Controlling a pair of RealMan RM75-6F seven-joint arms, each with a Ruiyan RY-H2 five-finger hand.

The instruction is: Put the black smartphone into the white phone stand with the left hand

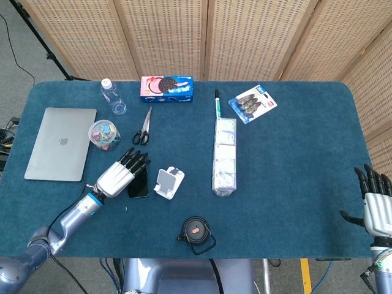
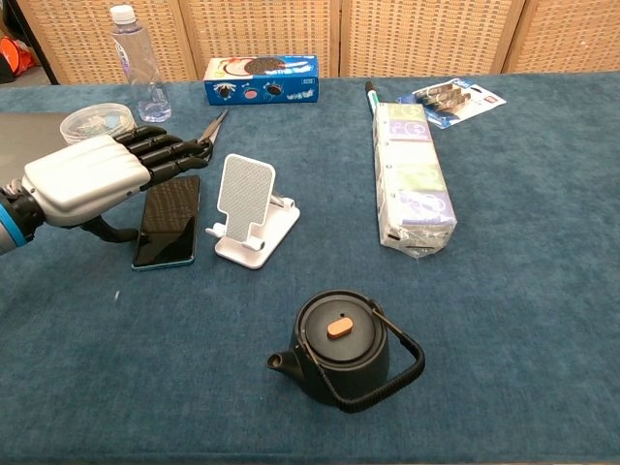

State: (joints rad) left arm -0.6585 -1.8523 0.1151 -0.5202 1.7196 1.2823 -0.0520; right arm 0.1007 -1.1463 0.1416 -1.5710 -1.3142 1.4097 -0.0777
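Smartphone (image 2: 169,220), black, lies flat on the blue tabletop (image 2: 504,291) just left of the white phone stand (image 2: 250,208). Over its left edge hovers the left hand (image 2: 97,174), fingers extended and apparently gripping nothing. Beyond sit scissors (image 2: 201,141). At the right edge, the right hand (image 1: 375,202) hangs with fingers spread.

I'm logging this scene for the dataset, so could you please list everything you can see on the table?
smartphone: 1, black, flat beside the stand, under the left hand's fingers
phone stand: 1, white, centre-left
teapot: 1, black, front centre
laptop: 1, silver, far left
bottle: 1, clear, back left
clip tub: 1, clear, by laptop
scissors: 1, black
cookie box: 1, blue, back
tissue pack: 1, long, centre
pen: 1, black
blister pack: 1, blue
left hand: over phone
right hand: open, right edge
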